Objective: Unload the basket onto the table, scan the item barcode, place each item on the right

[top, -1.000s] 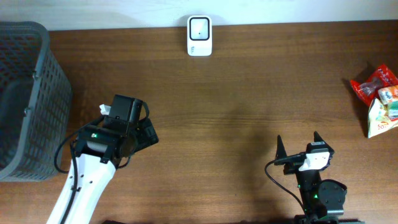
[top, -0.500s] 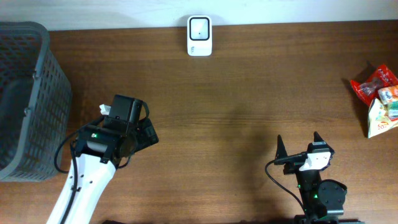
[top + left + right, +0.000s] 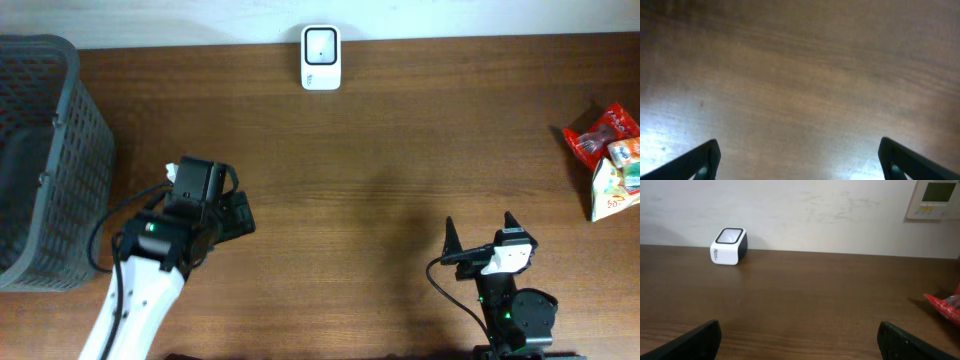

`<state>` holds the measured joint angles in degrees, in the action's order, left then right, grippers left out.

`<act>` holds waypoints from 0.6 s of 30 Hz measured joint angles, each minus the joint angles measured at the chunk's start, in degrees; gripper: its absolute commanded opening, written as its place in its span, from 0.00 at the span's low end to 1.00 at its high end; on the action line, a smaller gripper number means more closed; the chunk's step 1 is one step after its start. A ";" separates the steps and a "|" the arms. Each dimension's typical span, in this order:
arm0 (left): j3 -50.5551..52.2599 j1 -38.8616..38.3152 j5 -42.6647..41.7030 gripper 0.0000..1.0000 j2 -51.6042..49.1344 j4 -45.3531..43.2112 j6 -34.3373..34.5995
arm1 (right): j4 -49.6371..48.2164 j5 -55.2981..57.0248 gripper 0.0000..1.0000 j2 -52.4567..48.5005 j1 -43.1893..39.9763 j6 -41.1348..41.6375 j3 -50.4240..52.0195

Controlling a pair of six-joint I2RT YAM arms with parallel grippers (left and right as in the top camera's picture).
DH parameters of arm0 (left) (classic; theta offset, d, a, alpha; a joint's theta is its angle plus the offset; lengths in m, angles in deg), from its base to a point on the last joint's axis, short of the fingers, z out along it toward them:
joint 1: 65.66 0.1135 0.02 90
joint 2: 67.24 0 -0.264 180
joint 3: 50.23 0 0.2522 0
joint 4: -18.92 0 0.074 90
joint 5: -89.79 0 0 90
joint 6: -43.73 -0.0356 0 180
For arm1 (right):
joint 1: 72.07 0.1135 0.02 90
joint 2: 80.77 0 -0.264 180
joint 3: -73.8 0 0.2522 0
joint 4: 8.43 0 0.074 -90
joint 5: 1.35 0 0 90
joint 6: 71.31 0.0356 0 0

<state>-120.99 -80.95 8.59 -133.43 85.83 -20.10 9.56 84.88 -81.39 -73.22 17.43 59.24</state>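
Basket (image 3: 40, 150) far left, prob drop-off for scanned stuff. Left gripper (image 3: 799, 162) spread wide, empty, low over bare table (image 3: 380, 180) near basket, out of the way. Scanner (image 3: 321, 57) back centre, window up, so barcode has to face down over it. Right gripper (image 3: 480, 228) also wide apart, empty, front right. Snack packs (image 3: 605, 160) at far right edge, untouched. Closest to right arm, so guessing that one grabs.

the scanner (image 3: 321, 58) stood at the far edge of the table (image 3: 380, 170), about midway along. the basket (image 3: 40, 160) sat at the left end, the snack packets (image 3: 608, 160) at the right edge. the left gripper (image 3: 236, 214) hung near the basket's right side; the right gripper (image 3: 480, 224) sat by the near edge, right of centre.
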 measured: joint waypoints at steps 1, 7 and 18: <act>4.07 0.00 -1.95 0.99 4.22 -5.55 -4.52 | 0.04 0.13 0.99 0.00 0.00 0.00 0.00; 31.26 0.00 -12.72 0.99 39.47 -26.58 -21.59 | 0.04 0.35 0.99 0.02 0.00 -0.04 0.02; 48.09 9.20 -13.42 0.99 65.20 -35.71 -26.23 | 0.04 0.37 0.98 0.04 0.00 -0.02 0.00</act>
<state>-72.90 -71.75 -4.83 -68.23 50.12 -46.33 9.60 85.25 -81.35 -73.22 17.41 59.24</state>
